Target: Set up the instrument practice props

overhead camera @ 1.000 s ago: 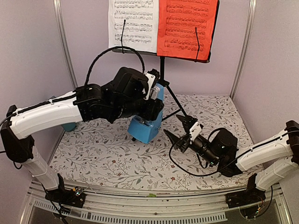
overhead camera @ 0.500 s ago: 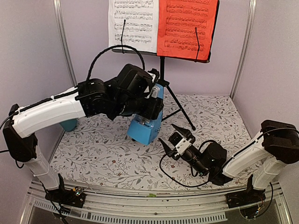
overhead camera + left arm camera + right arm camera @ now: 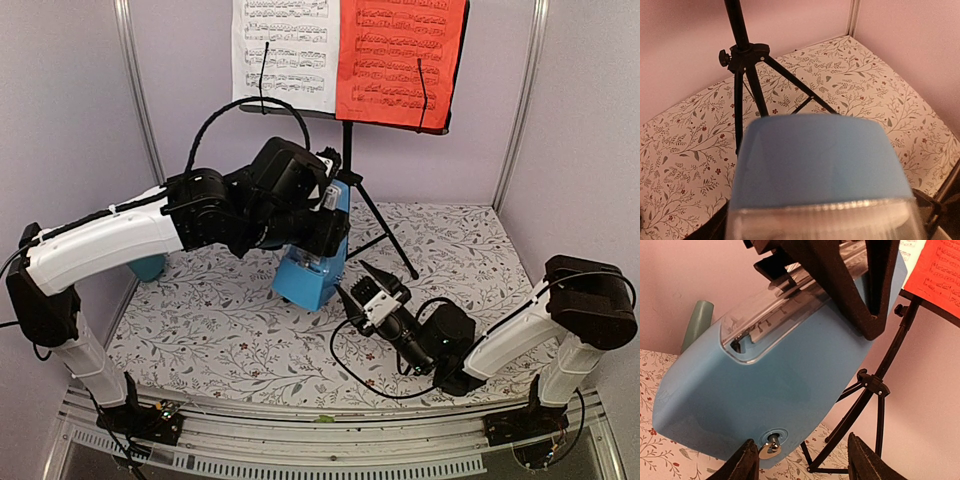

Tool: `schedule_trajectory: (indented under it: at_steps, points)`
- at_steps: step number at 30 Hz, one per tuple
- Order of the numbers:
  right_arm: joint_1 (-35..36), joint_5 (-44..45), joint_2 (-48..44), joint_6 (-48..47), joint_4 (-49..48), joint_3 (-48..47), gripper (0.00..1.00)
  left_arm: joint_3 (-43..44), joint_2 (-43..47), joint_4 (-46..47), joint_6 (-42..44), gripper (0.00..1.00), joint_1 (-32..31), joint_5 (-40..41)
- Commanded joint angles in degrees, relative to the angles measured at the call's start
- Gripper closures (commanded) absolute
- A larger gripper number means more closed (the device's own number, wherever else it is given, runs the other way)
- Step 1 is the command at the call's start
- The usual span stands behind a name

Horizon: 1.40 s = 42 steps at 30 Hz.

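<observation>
In the top view the black tripod music stand [image 3: 347, 150] rises at the 12 o'clock edge of the floral-covered table [image 3: 230, 330]. The white sheet of music [image 3: 285, 50] and the red sheet of music [image 3: 400, 60] rest side by side on its desk, the white one toward 9 o'clock and the red one toward 3 o'clock. The small blue pyramid metronome [image 3: 305, 275] sits near the middle of the table, just at 6 o'clock of the stand's legs. It is tilted, with its narrow top leaning toward 1 o'clock, and the views do not show whether its base touches the cloth. The left gripper [image 3: 330, 205] clamps that upper end, with its black fingers [image 3: 860, 290] pressed against opposite sides beside the clear front cover. The right gripper [image 3: 362, 288] lies low at 4 o'clock of the metronome with its jaws spread. Its own camera shows the silver winding key [image 3: 771, 447] on the metronome's lower side standing between the two fingertips, nearer the left one and with a visible gap to the right one. A teal cylinder cup [image 3: 150, 268] stands at the 9 o'clock edge, partly hidden behind the left arm.
</observation>
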<state>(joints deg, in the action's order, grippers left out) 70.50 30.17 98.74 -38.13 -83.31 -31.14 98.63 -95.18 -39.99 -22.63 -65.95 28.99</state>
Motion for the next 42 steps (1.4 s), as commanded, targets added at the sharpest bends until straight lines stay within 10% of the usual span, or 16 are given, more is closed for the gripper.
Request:
schedule_trajectory:
  at_steps: [1,42]
  points:
    - [0.25,2.88,0.82,-0.6,-3.22,-0.46,0.45,2.64,1.06,2.97,-0.2,1.0,-0.72,0.52]
    - [0.52,-1.97,-1.68,0.4,6.82,-1.68,0.92,1.09,1.3,4.77,-0.93,1.0,-1.46,-1.76]
